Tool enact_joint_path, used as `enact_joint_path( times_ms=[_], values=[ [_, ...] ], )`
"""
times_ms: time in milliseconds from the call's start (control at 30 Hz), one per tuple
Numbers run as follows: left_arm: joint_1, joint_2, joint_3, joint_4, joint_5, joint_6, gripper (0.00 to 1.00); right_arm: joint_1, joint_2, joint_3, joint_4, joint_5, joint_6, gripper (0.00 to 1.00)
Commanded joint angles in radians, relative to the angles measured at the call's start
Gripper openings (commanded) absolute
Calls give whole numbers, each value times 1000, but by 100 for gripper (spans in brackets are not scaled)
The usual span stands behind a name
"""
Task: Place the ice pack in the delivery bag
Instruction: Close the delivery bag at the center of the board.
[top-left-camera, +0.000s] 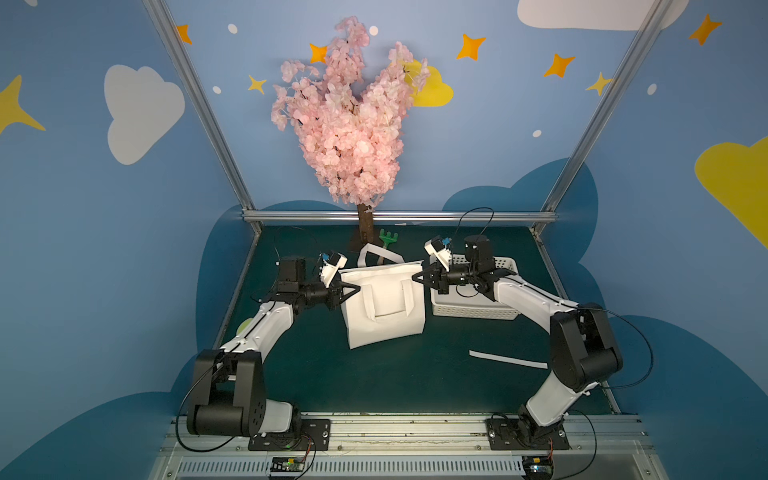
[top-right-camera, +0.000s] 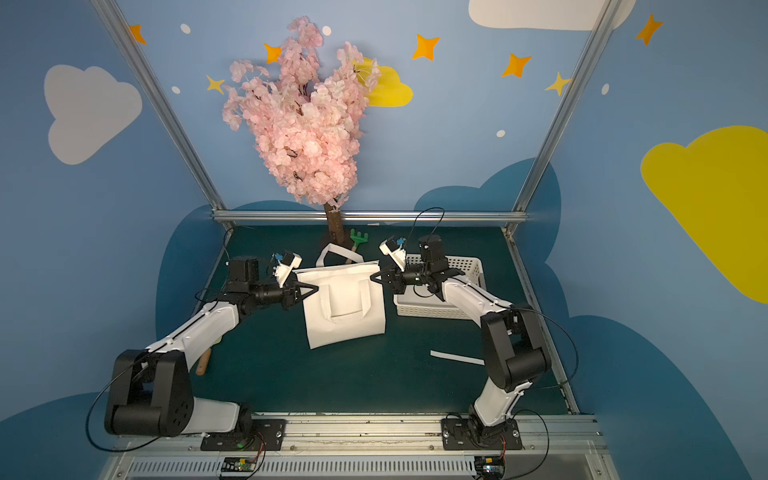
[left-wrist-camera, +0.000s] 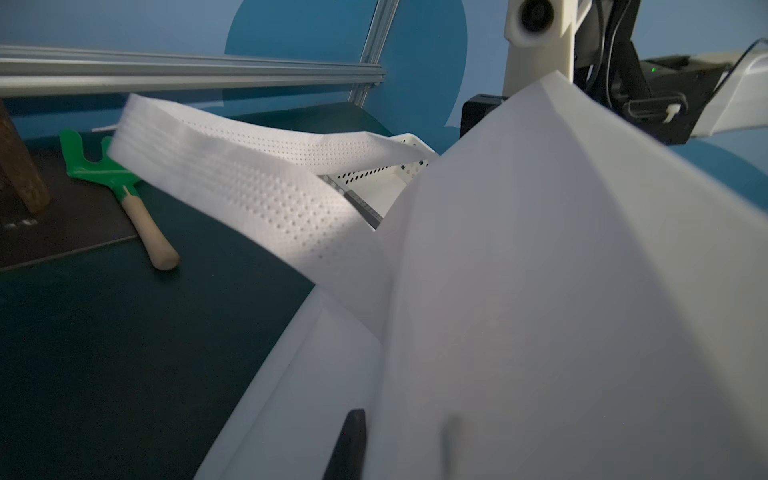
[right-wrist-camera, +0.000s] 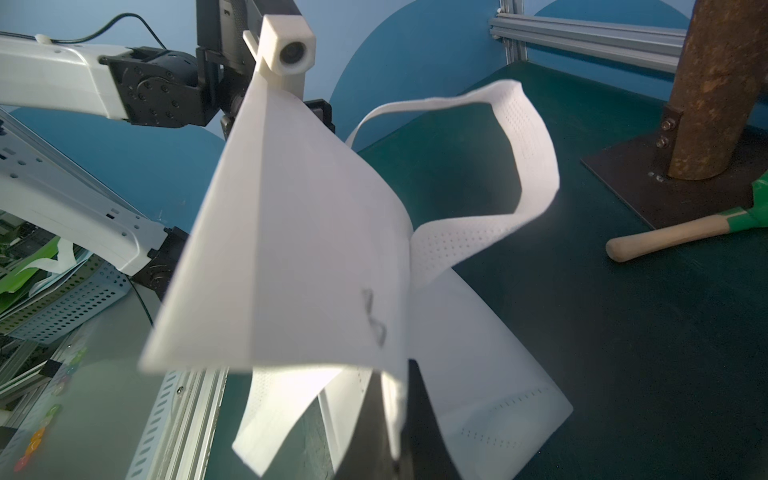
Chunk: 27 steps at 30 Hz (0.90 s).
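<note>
The delivery bag (top-left-camera: 382, 307) (top-right-camera: 343, 311), a white fabric tote, stands mid-table with its top shut flat. One loop handle (top-left-camera: 376, 253) stands up behind it and the other lies on its front. My left gripper (top-left-camera: 356, 289) (top-right-camera: 316, 289) is shut on the bag's upper left edge. In the left wrist view one black finger (left-wrist-camera: 351, 436) lies on the fabric (left-wrist-camera: 540, 291), and the other shows only as a shadow behind it. My right gripper (top-left-camera: 415, 277) (right-wrist-camera: 395, 374) is shut on the bag's upper right corner (right-wrist-camera: 299, 249). The ice pack is out of view.
A white perforated basket (top-left-camera: 473, 309) (top-right-camera: 436, 307) sits just right of the bag, under my right arm. A green toy rake (top-left-camera: 387, 240) (left-wrist-camera: 95, 166) and the tree trunk (top-left-camera: 365, 224) stand behind the bag. A white strip (top-left-camera: 507, 359) lies front right. A wooden handle (top-right-camera: 203, 361) pokes out under my left arm.
</note>
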Motion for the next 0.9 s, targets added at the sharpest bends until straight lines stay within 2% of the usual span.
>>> enact_joint_path(
  times_ms=[0,33,267,467,633,733,867],
  values=[
    [-2,10,20,-26,21,-4,6,-11,2,-8,80,-31,21,2],
    [0,5,19,-19,24,-8,3,-13,4,-7,82,-41,20,4],
    [-1,-19,16,-27,101,23,3,-19,41,-4,168,-112,53,29],
    [-4,-32,15,-36,136,32,3,-17,84,16,203,-194,62,43],
    [-4,-20,24,-54,183,49,3,-17,106,15,194,-217,30,48],
    [-5,-6,37,-75,193,59,3,-17,140,24,212,-250,39,46],
    [3,3,47,-111,211,80,3,-36,185,22,305,-291,112,20]
  ],
)
